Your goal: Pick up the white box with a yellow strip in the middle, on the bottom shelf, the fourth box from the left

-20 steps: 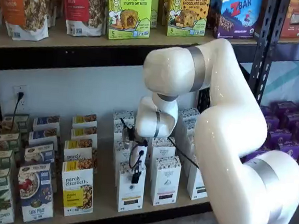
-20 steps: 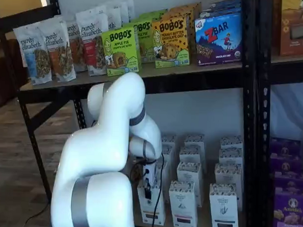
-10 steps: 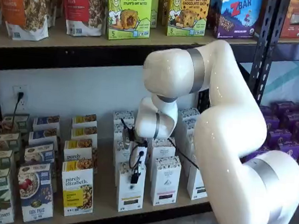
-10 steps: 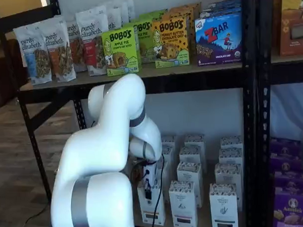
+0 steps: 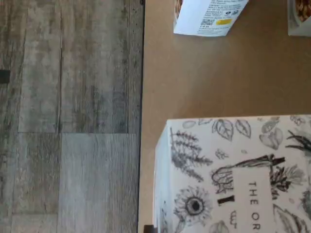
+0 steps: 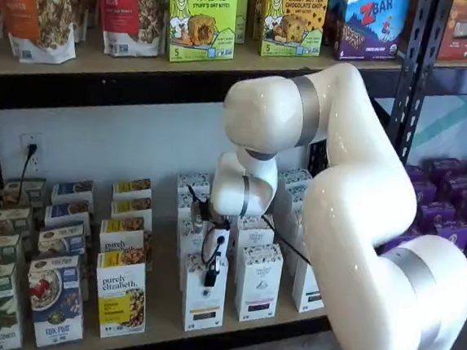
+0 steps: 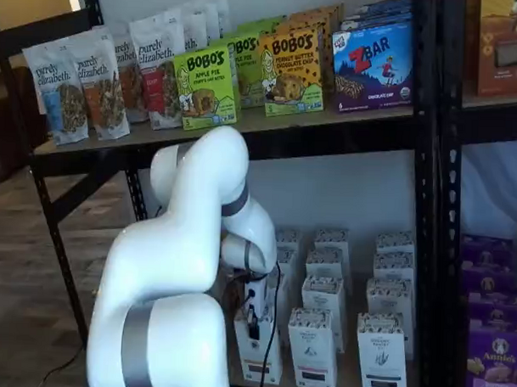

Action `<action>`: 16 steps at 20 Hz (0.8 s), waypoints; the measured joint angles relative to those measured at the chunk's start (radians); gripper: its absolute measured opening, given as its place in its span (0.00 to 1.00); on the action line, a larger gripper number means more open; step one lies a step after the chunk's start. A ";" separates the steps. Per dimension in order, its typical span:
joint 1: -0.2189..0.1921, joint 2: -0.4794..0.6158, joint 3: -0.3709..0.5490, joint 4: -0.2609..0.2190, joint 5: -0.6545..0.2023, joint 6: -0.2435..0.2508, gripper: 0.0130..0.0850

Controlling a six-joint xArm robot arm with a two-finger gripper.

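Observation:
The white box (image 6: 203, 302) stands at the front of its row on the bottom shelf (image 6: 163, 323), also seen in a shelf view (image 7: 260, 357). My gripper (image 6: 211, 273) hangs right over the box's top. A black finger (image 6: 212, 265) and a cable lie against the box's front face. In a shelf view the gripper (image 7: 253, 325) shows side-on at the box's top. No gap between the fingers shows, and whether they are closed on the box does not show. The wrist view shows the white box's (image 5: 233, 179) top, printed with plant drawings, on the tan bottom shelf (image 5: 204, 82).
A purely elizabeth box (image 6: 121, 293) stands to the left and another white carton (image 6: 258, 281) close on the right. More white cartons stand in rows behind. Purple boxes (image 6: 450, 219) fill the bay past the black upright (image 6: 413, 68). Wood floor (image 5: 68, 116) lies beyond the shelf's front edge.
The arm has hardly moved and the gripper stays over the white box's top. No change in how the fingers stand can be made out.

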 joint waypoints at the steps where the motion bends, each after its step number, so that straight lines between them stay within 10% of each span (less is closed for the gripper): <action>1: 0.000 0.000 0.000 0.005 -0.001 -0.004 0.72; 9: 0.002 -0.003 0.002 0.027 0.002 -0.022 0.50; 16: 0.004 -0.004 0.000 -0.008 0.013 0.011 0.50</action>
